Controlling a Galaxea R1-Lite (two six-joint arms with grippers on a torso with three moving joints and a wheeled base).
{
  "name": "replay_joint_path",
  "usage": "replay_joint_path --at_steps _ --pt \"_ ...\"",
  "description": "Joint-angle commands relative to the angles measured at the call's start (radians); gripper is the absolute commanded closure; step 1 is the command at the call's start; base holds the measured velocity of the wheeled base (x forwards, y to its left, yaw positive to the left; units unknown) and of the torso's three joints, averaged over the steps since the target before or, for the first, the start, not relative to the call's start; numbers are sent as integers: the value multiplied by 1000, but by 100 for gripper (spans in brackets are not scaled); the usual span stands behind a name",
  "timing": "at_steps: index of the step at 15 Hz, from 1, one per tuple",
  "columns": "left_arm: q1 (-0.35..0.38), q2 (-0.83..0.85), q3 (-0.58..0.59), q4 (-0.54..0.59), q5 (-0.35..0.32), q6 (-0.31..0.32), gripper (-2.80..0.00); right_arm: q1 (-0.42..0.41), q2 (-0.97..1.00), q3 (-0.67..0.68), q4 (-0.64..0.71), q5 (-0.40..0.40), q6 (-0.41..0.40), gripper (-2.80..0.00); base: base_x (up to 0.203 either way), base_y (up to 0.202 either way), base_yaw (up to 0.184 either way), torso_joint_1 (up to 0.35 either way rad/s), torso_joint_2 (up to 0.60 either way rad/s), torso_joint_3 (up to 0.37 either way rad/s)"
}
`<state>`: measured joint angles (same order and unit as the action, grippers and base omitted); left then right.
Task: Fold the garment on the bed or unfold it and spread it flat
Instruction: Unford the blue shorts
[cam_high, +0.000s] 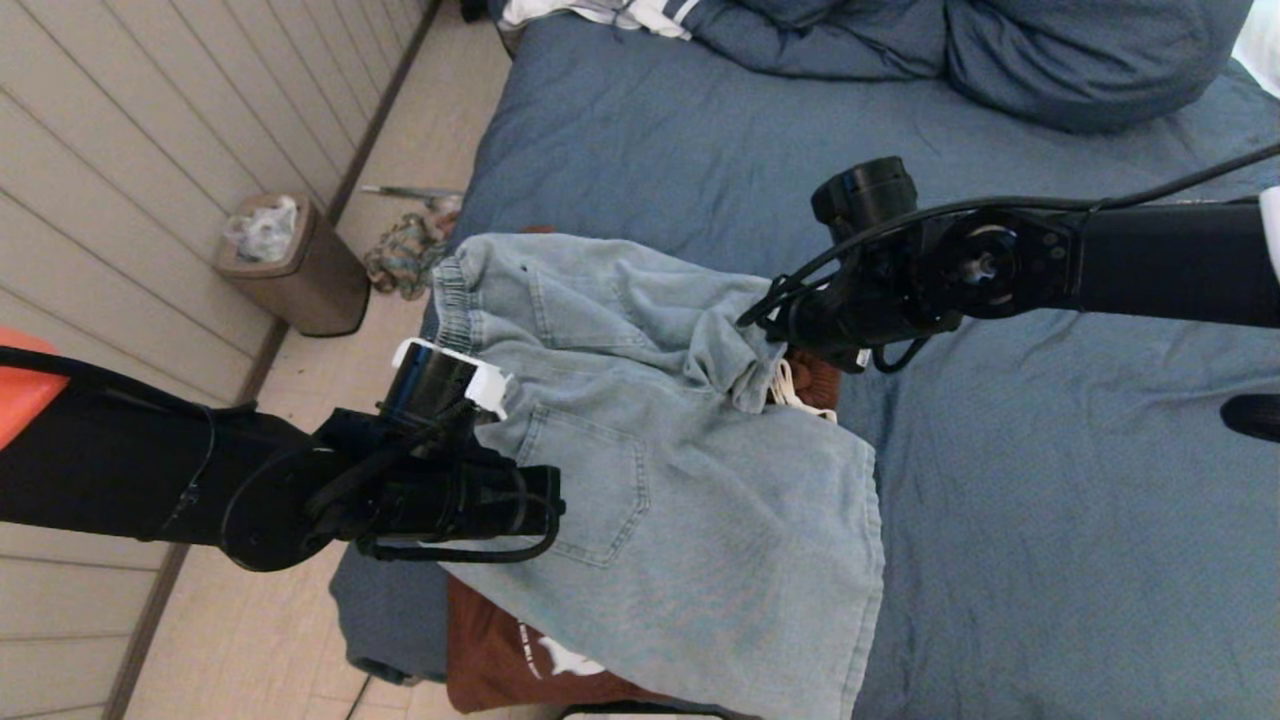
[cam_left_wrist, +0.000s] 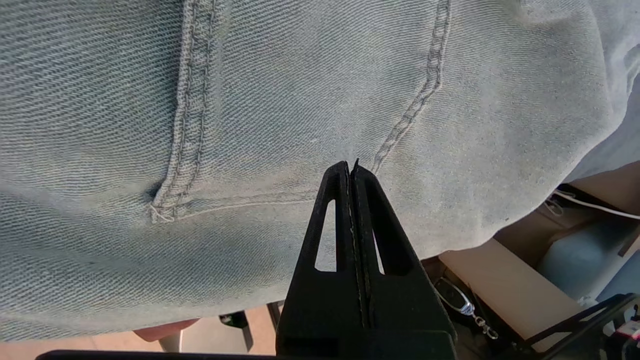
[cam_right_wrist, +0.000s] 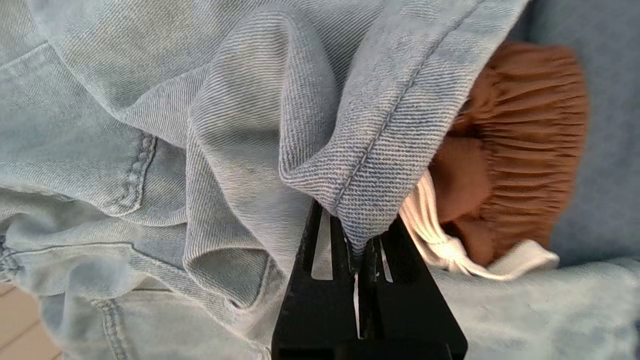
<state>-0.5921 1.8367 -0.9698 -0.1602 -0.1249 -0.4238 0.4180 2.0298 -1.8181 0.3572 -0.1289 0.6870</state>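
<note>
The shorts (cam_high: 640, 430) are pale, matt denim with a twill weave; the bed (cam_high: 1050, 480) sheet is soft matt cloth.

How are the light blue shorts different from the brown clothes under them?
The denim shorts are pale blue; the brown garment is rusty brown. The shorts lie on top, mostly showing; the brown garment is mostly hidden beneath, peeking out at the edges. The shorts are pinched by the right gripper only; nothing holds the brown garment. Both lie on the bed.
</note>
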Motion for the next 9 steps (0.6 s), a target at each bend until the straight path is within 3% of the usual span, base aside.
replay_joint_path --at_steps 1,4,6,9 --pt "-5 -4 1 -1 -1 -3 0 -27 -42 -50 72 0 0 0 0 0 0 0 0 0" --pt "-12 -4 3 -1 -1 -3 0 -119 -60 -137 211 0 -49 0 0 0 0 0 0 0" --pt "-15 -4 3 -1 -1 -2 0 -172 -70 -139 225 1 -115 0 0 0 0 0 0 0" --pt "-18 -2 4 -1 -1 -1 0 -232 -58 -138 237 0 -138 0 0 0 0 0 0 0"
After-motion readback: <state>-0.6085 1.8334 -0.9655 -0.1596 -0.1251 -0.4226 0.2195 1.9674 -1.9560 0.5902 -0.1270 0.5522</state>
